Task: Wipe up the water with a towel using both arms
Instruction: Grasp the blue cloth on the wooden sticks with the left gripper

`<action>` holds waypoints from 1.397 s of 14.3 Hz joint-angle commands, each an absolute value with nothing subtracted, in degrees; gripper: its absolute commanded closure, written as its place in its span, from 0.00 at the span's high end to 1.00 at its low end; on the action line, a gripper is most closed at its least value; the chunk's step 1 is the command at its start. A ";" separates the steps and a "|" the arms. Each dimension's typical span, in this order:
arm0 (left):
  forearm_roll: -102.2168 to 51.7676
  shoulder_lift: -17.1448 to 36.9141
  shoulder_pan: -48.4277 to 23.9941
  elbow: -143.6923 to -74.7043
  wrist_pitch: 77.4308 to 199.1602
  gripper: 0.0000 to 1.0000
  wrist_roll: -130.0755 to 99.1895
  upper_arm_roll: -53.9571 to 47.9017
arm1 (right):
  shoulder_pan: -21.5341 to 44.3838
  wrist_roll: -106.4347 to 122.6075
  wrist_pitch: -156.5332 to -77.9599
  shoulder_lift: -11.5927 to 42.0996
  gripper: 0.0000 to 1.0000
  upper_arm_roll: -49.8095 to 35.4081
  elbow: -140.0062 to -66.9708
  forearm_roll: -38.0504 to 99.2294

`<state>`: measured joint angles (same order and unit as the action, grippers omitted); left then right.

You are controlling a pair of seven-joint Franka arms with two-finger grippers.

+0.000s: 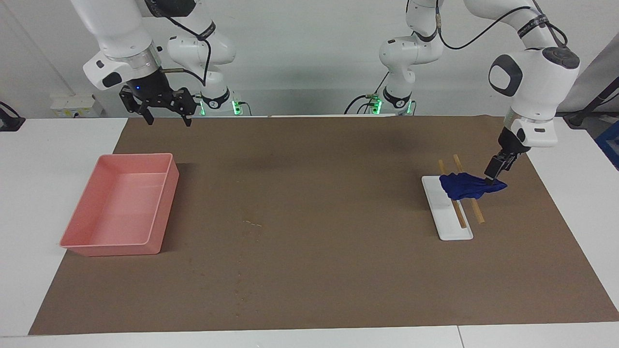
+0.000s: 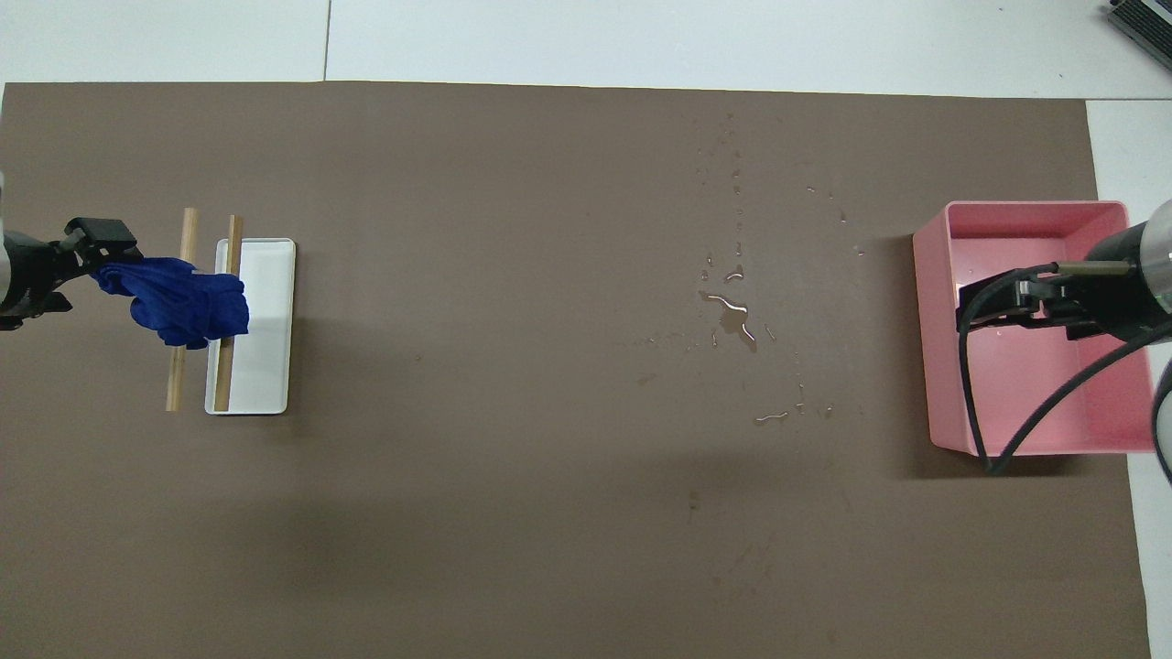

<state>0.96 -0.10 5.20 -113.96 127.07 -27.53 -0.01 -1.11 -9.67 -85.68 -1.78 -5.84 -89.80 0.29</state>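
Possibly a snag ahead: right arm [image 1: 121, 43] waiting, jaws spread over pink bin [image 1: 162, 203], well apart from white tray [image 1: 447, 227]; left jaws spread well above tip of towel [image 1: 466, 187] draped across tray and sticks [image 1: 476, 212], could drag sticks along; water [image 2: 732, 316] between tray and bin, unwiped.

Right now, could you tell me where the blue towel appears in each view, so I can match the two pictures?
Facing view: towel sits mid-height near the picture's right side.
Overhead view: towel sits mid-height near the picture's left edge.
Shared landmark: it drapes over two wooden sticks and the white tray.
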 commanded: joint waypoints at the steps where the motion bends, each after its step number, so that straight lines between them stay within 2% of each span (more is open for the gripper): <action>1: 1.85 -0.35 3.44 -117.93 132.95 1.00 -32.06 0.18 | -1.41 -8.79 -86.66 -3.43 1.00 -6.06 -91.76 -0.09; 3: 1.85 -0.35 2.11 -121.10 137.97 1.00 -34.09 0.26 | -1.41 -8.79 -86.66 -3.43 1.00 -6.06 -91.76 -0.09; 12: 2.02 -0.62 1.23 -125.24 138.69 1.00 -33.31 0.35 | -1.49 -8.44 -86.31 -3.69 1.00 -6.06 -92.11 0.09; 14: 2.02 -0.62 1.23 -125.33 138.69 0.84 -33.31 0.35 | -1.49 -8.79 -86.39 -3.69 1.00 -6.06 -92.11 0.09; 16: 2.02 -0.62 1.23 -125.24 138.34 0.51 -33.49 0.35 | -1.49 -8.62 -86.57 -3.60 1.00 -6.06 -92.11 0.09; 18: 2.02 -0.53 1.23 -124.63 136.85 0.25 -33.84 0.44 | -1.49 -8.70 -86.75 -3.60 1.00 -6.06 -92.02 0.09; 19: 2.02 -0.44 1.23 -123.76 135.02 0.08 -34.01 0.44 | -1.67 -8.96 -86.84 -3.60 1.00 -6.06 -92.02 0.09; 20: 2.02 -0.35 1.32 -122.36 133.35 0.00 -34.27 0.44 | -1.93 -8.36 -86.84 -3.60 1.00 -5.98 -92.02 0.09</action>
